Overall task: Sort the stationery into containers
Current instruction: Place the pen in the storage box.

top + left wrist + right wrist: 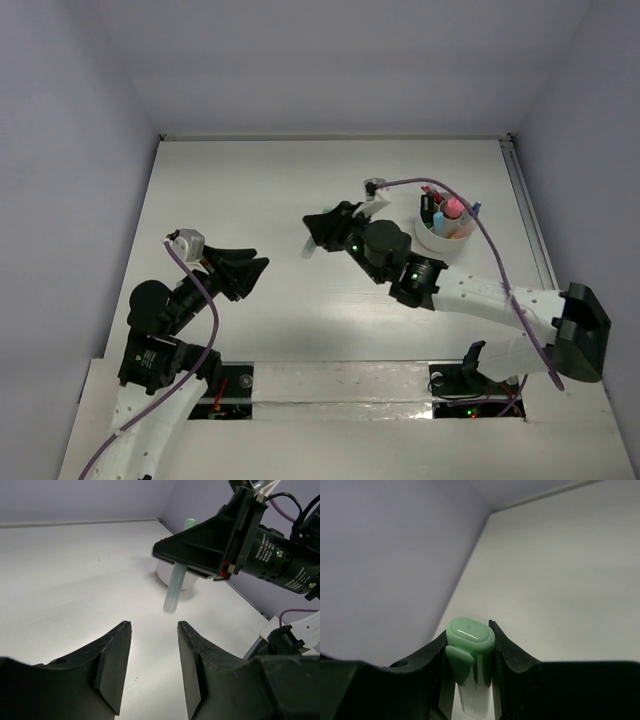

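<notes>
"Right wrist view first. Where is the marker?"

"The green marker (470, 655) fills the centre. Its rounded cap end faces the lens, and the right gripper (468, 629) is clamped on it, a black finger pressed against each side. Beyond it is only bare white table (560, 570) and a lilac wall."

"How does its long axis run?"

"In the left wrist view it passes through the right gripper's fingers close to upright, leaning a little, with the pale lower end hanging down toward the table. I cannot tell whether that tip touches the surface. From above, only a short pale stub (307, 247) shows past the fingers, on their left side."

"And the cup?"

"The round whitish cup (428, 240) sits toward the table's far right. It already holds a pink-capped bottle (453, 207) and several pens and markers standing upright. It lies to the right of the marker, near the right arm's wrist, with the arm's dark body between them. The fingers point left, away from it."

"So the coming move turns on that?"

"I judge so. The marker has to travel rightward and go in end-first among the upright items, so its near-vertical axis suits the drop. The crowded cup leaves little room, and a tilted entry could knock something over."

"What about the other arm?"

"The left gripper (154, 625) is slack — fingers parted, nothing between them — low on the left side, well apart from the cup. The right arm is much nearer, and it has the marker."
</notes>
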You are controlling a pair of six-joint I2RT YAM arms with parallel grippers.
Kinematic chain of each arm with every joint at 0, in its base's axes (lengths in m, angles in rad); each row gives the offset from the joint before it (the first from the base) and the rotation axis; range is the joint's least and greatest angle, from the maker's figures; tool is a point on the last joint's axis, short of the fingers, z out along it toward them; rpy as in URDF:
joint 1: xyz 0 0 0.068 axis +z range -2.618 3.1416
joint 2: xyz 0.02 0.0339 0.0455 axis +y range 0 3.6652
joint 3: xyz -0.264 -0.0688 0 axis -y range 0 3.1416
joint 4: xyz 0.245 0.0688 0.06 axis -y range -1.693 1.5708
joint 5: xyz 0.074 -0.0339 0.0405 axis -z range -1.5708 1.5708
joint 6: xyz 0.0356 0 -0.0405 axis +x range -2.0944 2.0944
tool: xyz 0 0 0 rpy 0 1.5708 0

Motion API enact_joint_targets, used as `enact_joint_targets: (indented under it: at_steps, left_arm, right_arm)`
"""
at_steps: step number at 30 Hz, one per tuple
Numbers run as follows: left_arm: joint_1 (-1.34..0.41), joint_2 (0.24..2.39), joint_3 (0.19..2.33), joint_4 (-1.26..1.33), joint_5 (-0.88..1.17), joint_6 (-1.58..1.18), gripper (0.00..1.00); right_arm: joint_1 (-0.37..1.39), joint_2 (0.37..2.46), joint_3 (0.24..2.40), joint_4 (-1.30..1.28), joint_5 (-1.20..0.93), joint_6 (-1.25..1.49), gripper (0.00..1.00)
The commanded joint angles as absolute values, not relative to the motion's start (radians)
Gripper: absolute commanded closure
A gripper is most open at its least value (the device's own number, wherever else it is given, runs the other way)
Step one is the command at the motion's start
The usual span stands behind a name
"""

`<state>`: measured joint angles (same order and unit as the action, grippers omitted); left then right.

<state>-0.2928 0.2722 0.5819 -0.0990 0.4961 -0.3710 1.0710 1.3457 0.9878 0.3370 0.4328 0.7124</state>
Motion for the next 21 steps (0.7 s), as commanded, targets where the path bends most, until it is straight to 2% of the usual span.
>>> enact_joint_targets:
  at_steps: [1, 6, 10, 14, 21]
  left_arm:
    - [-0.29, 0.253, 0.591, -0.034, 0.491, -0.373, 0.61]
    - [-0.29, 0.255, 0.589, -0.034, 0.495, -0.373, 0.61]
    - [-0.29, 0.256, 0.589, -0.028, 0.508, -0.374, 0.61]
    - [-0.29, 0.252, 0.589, -0.028, 0.514, -0.371, 0.62]
    - [-0.29, 0.242, 0.589, -0.025, 0.531, -0.367, 0.63]
  right_arm:
    - [1.026, 1.173, 0.921, 0.244, 0.73, 0.594, 0.93]
    - [0.939, 0.951, 0.789, 0.158, 1.027, 0.457, 0.93]
    - [0.752, 0.822, 0.668, 0.192, 1.057, 0.378, 0.94]
    - [0.626, 0.836, 0.653, 0.224, 1.034, 0.31, 0.94]
    - [0.511, 1.0, 0.647, 0.359, 1.031, 0.219, 0.95]
